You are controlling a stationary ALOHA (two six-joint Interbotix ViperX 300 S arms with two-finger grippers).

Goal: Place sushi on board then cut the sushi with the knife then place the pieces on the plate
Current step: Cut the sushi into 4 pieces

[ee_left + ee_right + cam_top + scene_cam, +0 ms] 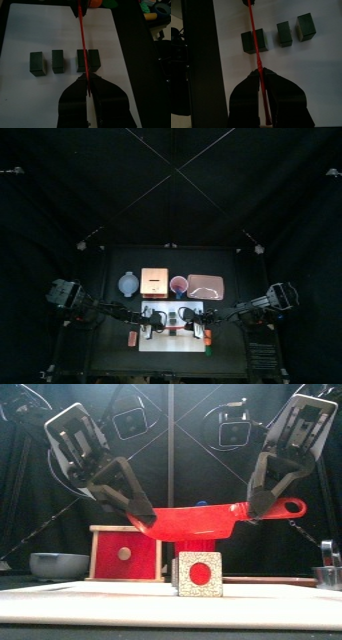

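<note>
Both grippers are shut on a red toy knife (201, 520) held level above the white cutting board (80, 599). My left gripper (138, 508) pinches the blade end and my right gripper (262, 504) holds the handle end. In the left wrist view the knife (81, 40) runs edge-on over a wider dark green sushi block (87, 61). Two narrower pieces (58, 61) (37, 63) lie apart beside it. In the front view the sushi (201, 574) shows a white end with a red centre, just under the blade. The pink tray (205, 286) lies behind the board at the right.
Behind the board stand a wooden box with a red drawer front (123, 554), a blue-grey bowl (59, 565) at the left and a red cup (178, 284). Small orange toys lie at the board's left (132, 338) and right (209, 338) edges.
</note>
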